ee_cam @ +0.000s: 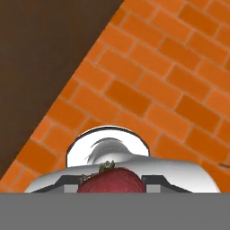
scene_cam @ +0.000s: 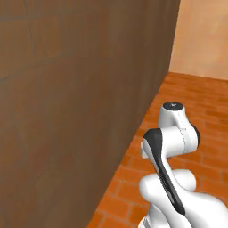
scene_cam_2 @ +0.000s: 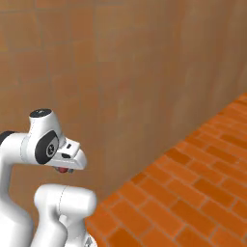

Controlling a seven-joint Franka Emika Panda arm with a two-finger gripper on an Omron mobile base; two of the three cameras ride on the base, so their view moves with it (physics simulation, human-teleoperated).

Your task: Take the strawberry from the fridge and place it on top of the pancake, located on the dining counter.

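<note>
1. Jaws first, from the hand view: they are clamped on the strawberry [ee_cam: 112, 179], which sits at the bottom of that view with its green leafy cap pointing up and a dark finger tip [ee_cam: 67, 182] pressed to either side. Behind it lie the orange brick floor [ee_cam: 170, 90] and a dark brown wall [ee_cam: 40, 54].

2. Left base view: the arm is folded low beside a tall brown wood panel [scene_cam: 67, 111], with brick floor running off to the right. The hand is hidden behind the arm's own links here, so the grip cannot be judged from this side.

3. Right base view: the gripper [scene_cam_2: 62, 169] points down under the wrist, and a small red patch between the fingers is the strawberry. The same brown panel rises behind it.

4. Handling, as a judgement: the fruit is very light, soft and easily bruised, with a rounded, slightly slick skin. The broad middle of the body is the place to hold it, as now, with gentle force. The tapered tip could squirt out, and hard squeezing would crush it.
</note>
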